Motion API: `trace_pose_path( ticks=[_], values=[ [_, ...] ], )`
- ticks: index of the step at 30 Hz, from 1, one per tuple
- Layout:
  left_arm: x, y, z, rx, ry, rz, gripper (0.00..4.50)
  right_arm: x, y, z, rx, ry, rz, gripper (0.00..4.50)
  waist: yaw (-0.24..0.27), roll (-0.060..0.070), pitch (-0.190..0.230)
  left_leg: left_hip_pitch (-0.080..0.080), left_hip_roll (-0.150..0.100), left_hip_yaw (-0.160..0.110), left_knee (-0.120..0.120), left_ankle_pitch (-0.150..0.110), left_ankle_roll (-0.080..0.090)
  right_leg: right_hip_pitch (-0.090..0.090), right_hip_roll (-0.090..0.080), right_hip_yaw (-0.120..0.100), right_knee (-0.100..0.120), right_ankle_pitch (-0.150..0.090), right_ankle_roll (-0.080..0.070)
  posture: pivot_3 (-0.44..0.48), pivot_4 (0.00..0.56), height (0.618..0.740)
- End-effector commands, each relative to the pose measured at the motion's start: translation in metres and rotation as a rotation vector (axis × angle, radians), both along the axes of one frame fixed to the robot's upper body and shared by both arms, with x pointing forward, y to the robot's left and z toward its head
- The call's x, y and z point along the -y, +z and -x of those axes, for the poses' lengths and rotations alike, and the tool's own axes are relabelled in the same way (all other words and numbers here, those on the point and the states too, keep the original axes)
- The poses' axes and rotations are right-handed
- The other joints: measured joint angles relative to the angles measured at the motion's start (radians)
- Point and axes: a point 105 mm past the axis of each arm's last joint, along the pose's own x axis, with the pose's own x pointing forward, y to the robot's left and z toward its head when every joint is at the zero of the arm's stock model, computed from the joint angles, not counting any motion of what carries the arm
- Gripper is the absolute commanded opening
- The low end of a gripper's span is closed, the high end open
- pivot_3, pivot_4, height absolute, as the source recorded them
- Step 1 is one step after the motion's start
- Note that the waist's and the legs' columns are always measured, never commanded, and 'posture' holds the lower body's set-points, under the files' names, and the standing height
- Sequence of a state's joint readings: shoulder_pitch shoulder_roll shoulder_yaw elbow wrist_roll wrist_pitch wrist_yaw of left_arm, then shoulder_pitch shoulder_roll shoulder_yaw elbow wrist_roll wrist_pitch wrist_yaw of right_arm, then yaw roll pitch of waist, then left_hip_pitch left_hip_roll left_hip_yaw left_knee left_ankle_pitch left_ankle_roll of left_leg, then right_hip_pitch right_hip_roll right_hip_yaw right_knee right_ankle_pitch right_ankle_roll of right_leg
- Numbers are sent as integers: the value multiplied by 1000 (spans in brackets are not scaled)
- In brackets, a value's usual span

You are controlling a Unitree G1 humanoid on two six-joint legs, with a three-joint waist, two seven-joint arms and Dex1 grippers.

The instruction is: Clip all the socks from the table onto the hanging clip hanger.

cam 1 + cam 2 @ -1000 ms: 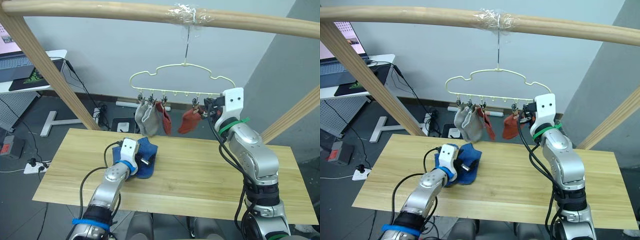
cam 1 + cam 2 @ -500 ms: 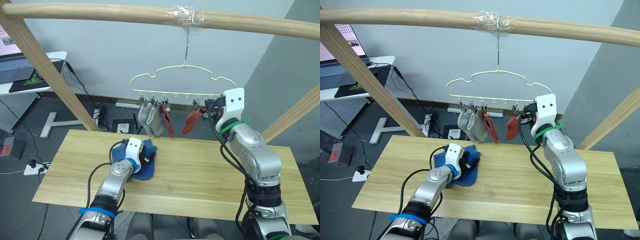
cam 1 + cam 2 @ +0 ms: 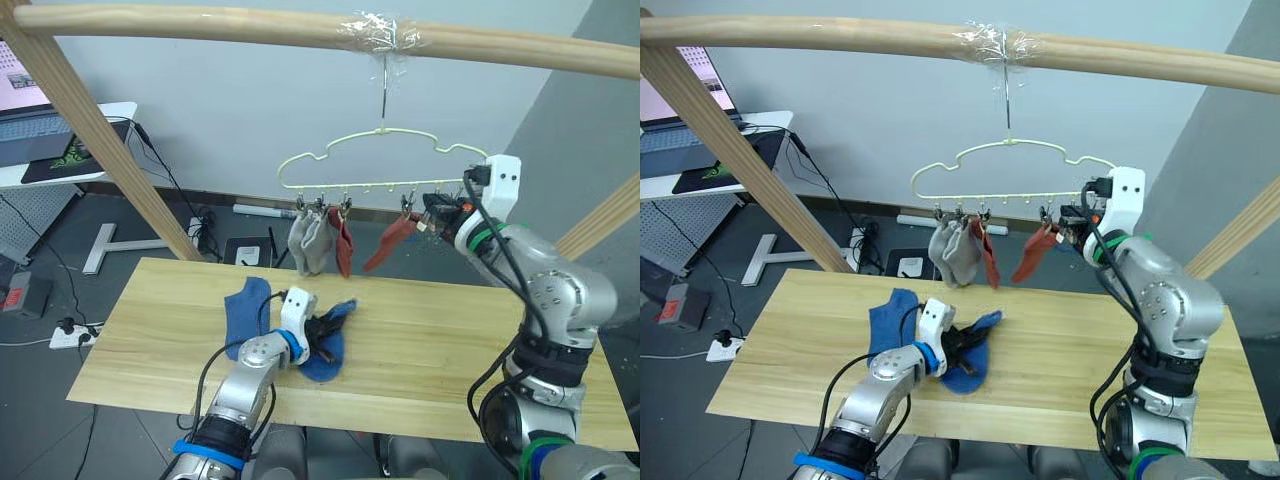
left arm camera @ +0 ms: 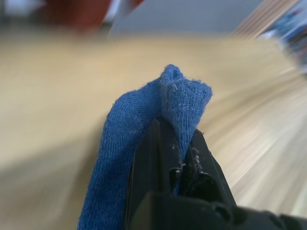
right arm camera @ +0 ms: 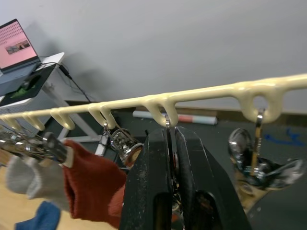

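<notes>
Left gripper: fingers pinched shut on a fold of one blue sock, lifting its edge off the table, presumably to carry it up for clipping. Second blue sock lies flat just beside. Right gripper: fingers closed on a metal clip under the clip hanger, likely steadying it and readying that clip. Two grey socks and two rust-red socks hang clipped already.

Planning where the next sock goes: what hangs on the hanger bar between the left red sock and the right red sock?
Nothing: the bar between the left red sock and the right red sock is bare, in the left eye view.
</notes>
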State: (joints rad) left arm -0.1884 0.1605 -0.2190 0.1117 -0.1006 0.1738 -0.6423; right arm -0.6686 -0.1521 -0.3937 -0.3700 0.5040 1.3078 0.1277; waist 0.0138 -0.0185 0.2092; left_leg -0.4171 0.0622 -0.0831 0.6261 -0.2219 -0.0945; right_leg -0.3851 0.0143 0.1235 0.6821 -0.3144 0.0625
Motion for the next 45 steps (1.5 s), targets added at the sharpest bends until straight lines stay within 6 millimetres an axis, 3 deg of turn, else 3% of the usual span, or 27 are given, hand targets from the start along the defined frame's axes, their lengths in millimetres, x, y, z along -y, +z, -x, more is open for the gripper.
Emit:
trace_pose_path(
  ticks=[1, 6, 9, 29, 32, 41, 42, 45],
  values=[
    [28, 57, 4, 246, -105, 87, 31, 3, -3, 9, -105, 25, -65, 0, 0, 0, 0, 0, 0, 0, 0, 0, 0, 0, 0, 0, 0, 0, 0, 57, 184, 740],
    [54, 100, 3, 439, -150, 135, 31, 0, -2, 10, -162, 26, -157, 0, -1, 0, 0, 0, 0, 0, -1, 0, 0, 0, 0, 0, -1, 0, 0, 49, 181, 740],
    [65, 112, 2, 538, -172, 120, 31, -2, -2, 9, -171, 9, -214, 0, -1, 0, 0, -1, 0, 0, -1, 0, 0, -1, 0, 0, -1, 0, 0, 44, 181, 740],
    [67, 118, -13, 763, -107, 17, 31, -9, 4, 9, -188, 21, -292, 0, -16, 0, 0, -2, 0, 0, -1, 0, 0, -2, 0, 0, -1, 0, 0, 28, 176, 740],
    [70, 118, -12, 761, -120, 24, 0, -7, 4, 9, -193, 20, -310, 915, -17, 0, 0, -2, 0, 1, -1, 0, 0, -2, 0, 0, -1, 0, 0, 26, 173, 740],
    [85, 118, 1, 647, -200, 146, 0, 5, 24, 15, -116, 72, -312, 4278, -23, 1, 0, -4, 0, 1, -1, 0, 0, -4, 0, 0, 0, 0, 0, 14, 165, 740],
    [87, 117, 1, 623, -198, 165, 0, 6, 25, 16, -110, 78, -307, 4460, -23, 1, 0, -4, 0, 1, -1, 0, 0, -4, 0, 0, -1, 0, 0, 14, 165, 740],
    [90, 116, -5, 514, -174, 227, 0, 12, 29, 24, -70, 100, -228, 4460, -28, 2, 0, -5, 0, 1, -1, 0, 1, -4, 0, 0, -1, 0, 0, 5, 163, 740]
  ],
)
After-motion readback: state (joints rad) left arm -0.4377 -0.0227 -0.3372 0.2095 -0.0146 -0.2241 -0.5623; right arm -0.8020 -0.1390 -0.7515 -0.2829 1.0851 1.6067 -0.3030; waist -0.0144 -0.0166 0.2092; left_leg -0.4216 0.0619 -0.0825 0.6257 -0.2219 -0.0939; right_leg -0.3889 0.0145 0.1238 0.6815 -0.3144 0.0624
